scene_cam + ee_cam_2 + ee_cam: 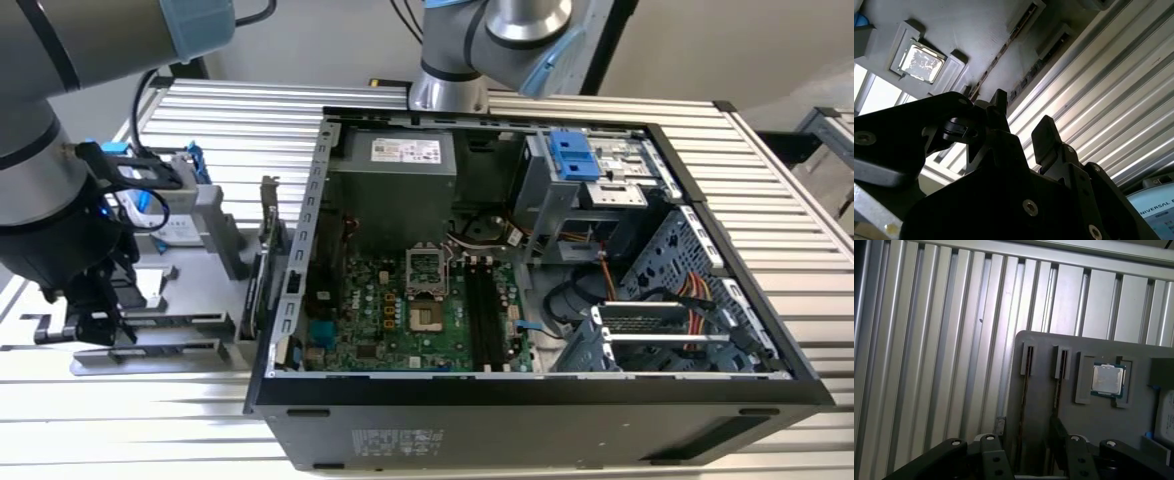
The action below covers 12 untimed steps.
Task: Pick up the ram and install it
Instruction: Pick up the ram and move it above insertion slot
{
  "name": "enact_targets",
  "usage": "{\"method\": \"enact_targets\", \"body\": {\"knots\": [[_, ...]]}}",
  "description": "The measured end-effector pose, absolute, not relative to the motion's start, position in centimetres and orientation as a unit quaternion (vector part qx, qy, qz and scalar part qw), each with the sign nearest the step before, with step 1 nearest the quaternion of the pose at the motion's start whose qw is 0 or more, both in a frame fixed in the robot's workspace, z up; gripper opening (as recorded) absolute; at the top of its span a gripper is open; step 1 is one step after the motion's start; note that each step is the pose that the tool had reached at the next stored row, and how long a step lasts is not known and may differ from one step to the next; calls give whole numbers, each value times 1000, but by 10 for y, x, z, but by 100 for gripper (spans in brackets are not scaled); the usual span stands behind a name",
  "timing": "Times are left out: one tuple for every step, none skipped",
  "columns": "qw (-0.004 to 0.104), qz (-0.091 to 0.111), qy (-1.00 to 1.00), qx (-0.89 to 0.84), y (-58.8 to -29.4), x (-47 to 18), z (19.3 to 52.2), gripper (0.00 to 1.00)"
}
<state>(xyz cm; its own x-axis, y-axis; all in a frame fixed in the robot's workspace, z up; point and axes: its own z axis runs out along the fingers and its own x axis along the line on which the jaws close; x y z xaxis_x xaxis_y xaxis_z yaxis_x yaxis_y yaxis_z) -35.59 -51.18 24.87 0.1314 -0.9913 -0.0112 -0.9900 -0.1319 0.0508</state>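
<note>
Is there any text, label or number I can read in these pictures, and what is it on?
Nothing can be quoted whole.
The power supply label: print too small to read.
The case label on the computer's outer wall: too small to read.
The white sticker in the first wrist view: blurred.
The lettering on the arm in the second wrist view: cut off at the picture's edge.

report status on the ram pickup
Black two-finger gripper open, low over the grey parts tray. Thin dark ram stick on edge in its tray slot, ungripped. Nothing blocking it.
</note>
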Motion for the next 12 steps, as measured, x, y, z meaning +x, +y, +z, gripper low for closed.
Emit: {"method": "enact_targets", "body": {"knots": [[15, -21, -659, 752, -512, -356, 249, 100], [15, -21, -659, 752, -512, -356, 248, 100], [15, -21, -659, 752, -512, -356, 248, 100], [15, -21, -659, 752, -512, -356, 248, 100], [15, -21, -659, 752, -512, -356, 247, 100], [15, -21, -659, 752, -512, -356, 247, 100], [15, -21, -659, 752, -512, -356, 247, 100], [15, -21, -659, 752, -512, -356, 247, 100], [15, -21, -659, 752, -513, -356, 247, 100], [15, -21, -659, 752, -513, -356, 247, 100], [15, -21, -659, 752, -513, -356, 247, 100], [15, -21, -659, 752, -513, -356, 247, 100]]}}
